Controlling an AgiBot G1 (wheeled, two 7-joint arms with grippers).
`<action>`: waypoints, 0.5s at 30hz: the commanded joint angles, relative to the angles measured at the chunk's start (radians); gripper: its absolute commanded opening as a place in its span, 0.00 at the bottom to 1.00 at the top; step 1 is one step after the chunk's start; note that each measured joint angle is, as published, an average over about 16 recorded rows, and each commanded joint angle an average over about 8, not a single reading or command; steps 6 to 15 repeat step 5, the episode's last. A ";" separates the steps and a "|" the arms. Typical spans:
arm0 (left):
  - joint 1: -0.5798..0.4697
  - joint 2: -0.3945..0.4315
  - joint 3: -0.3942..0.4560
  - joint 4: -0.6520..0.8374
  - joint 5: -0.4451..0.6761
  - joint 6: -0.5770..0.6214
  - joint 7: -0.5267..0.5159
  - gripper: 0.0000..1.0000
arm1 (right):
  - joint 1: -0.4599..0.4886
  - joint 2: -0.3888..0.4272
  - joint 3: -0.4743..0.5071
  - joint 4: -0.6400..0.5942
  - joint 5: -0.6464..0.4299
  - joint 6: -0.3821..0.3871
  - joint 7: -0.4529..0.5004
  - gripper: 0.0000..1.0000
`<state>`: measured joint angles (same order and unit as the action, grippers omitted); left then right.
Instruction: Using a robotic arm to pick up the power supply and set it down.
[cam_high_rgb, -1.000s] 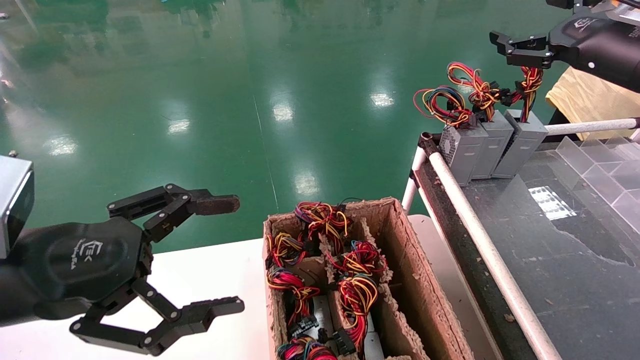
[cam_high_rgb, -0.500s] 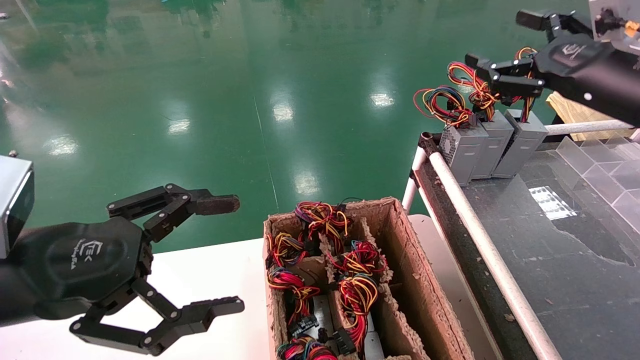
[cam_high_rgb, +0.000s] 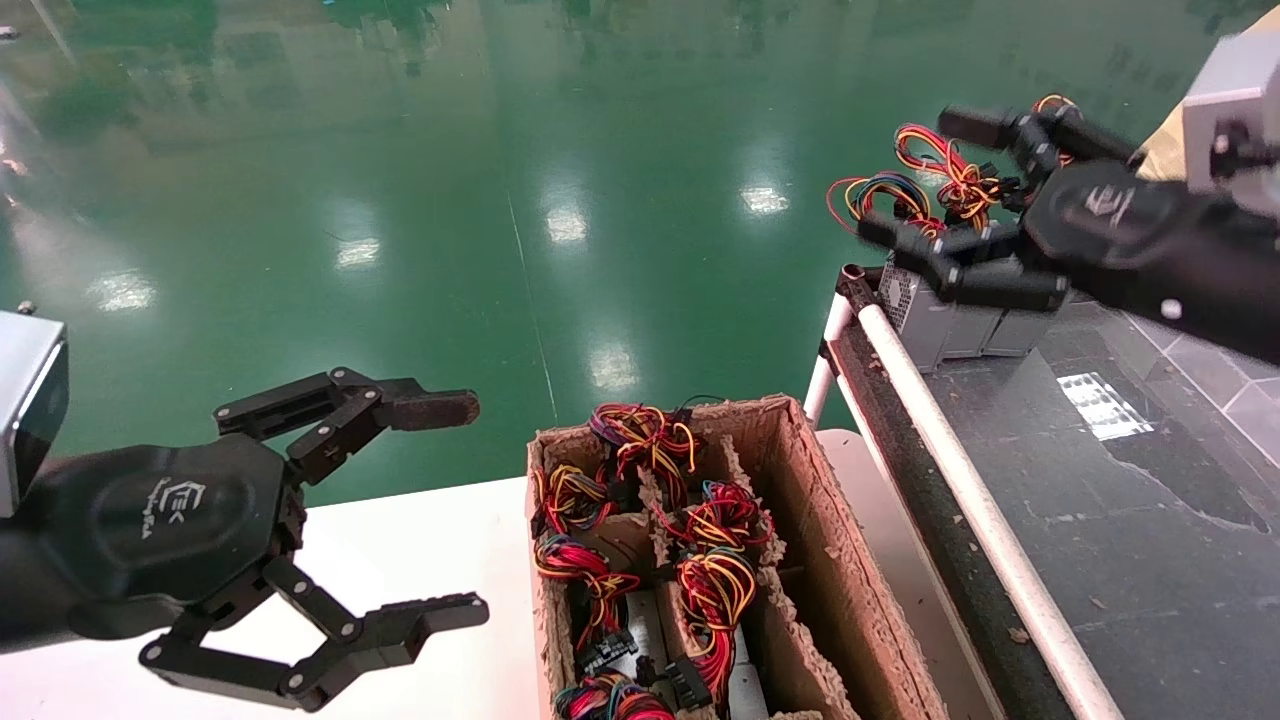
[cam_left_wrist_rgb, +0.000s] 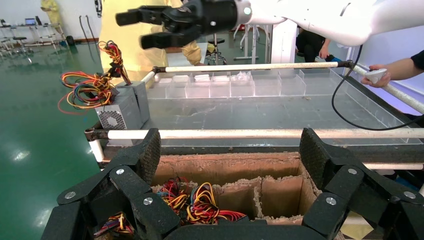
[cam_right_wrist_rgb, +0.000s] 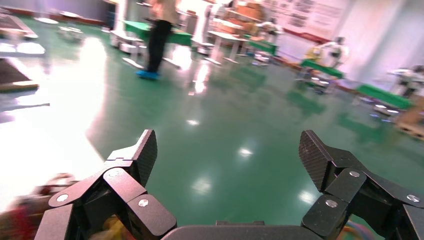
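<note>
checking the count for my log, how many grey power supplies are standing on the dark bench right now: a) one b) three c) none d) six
b: three power supplies stand side by side at the far corner of the bench, partly hidden by the open, empty right gripper in front of them; the left gripper hangs open over the white table.

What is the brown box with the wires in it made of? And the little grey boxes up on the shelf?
The brown box looks like worn cardboard: matte, fuzzy, ragged edges. The grey power supplies look like dull sheet metal, with a punched vent grid.
</note>
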<state>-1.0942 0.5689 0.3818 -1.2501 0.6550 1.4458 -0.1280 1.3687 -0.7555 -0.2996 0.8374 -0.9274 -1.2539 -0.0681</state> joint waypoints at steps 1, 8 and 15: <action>0.000 0.000 0.000 0.000 0.000 0.000 0.000 1.00 | -0.043 0.021 0.003 0.065 0.029 -0.035 0.037 1.00; 0.000 0.000 0.000 0.000 0.000 0.000 0.000 1.00 | -0.078 0.038 0.005 0.119 0.052 -0.064 0.068 1.00; 0.000 0.000 0.000 0.000 0.000 0.000 0.000 1.00 | -0.078 0.038 0.005 0.119 0.052 -0.064 0.068 1.00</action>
